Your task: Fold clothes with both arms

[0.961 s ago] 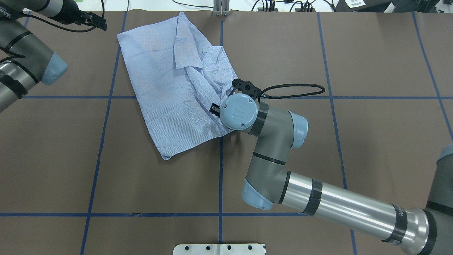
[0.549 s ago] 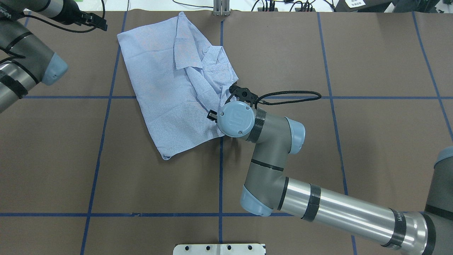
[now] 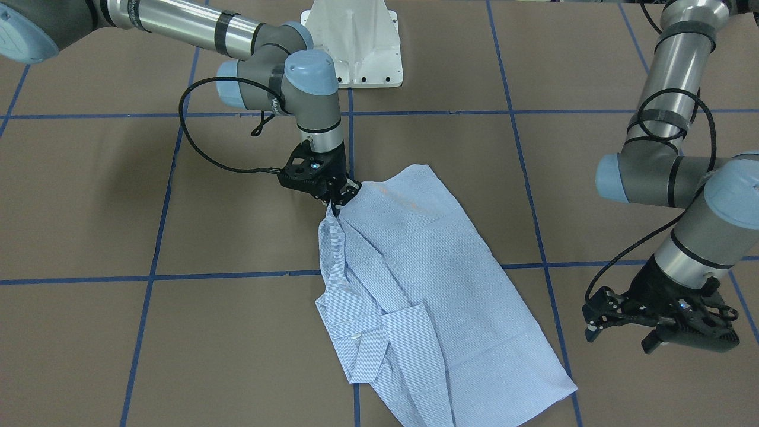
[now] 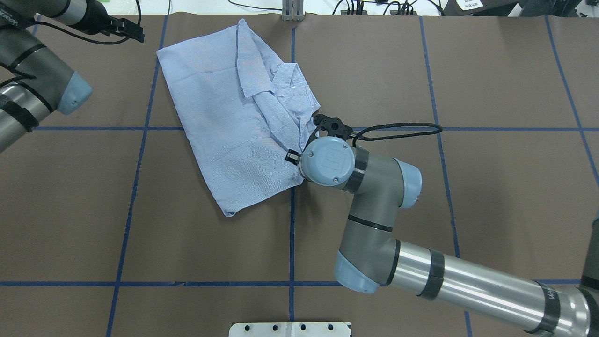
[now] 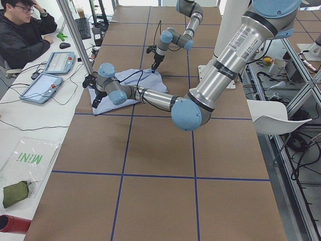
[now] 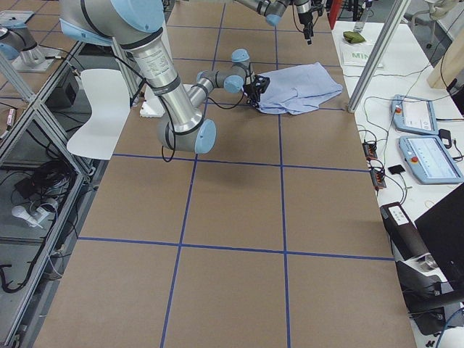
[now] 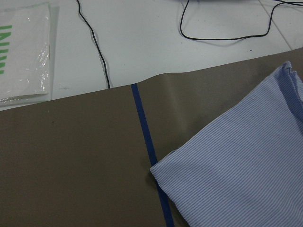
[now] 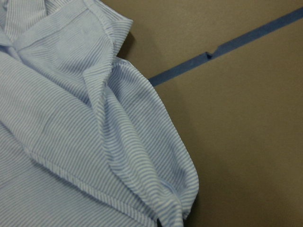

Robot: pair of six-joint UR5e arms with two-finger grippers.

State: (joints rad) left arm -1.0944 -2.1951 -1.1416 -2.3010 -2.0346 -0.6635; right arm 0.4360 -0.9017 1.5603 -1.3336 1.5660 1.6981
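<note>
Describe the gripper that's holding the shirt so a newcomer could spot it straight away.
On the brown table with blue tape lines, find the striped shirt. At its bunched edge the right gripper is shut on a pinch of cloth. The left gripper hangs open beside the shirt, touching nothing.

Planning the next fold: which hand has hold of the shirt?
The right hand, pinched on the shirt's edge near the table's middle. The left hand hangs off the cloth, holding nothing.

shirt point(image 3: 433, 284) — pale blue stripes, loosely folded, lying flat | right gripper point(image 3: 334, 207) pinching its bunched edge | left gripper point(image 3: 622, 338) hovering apart
</note>
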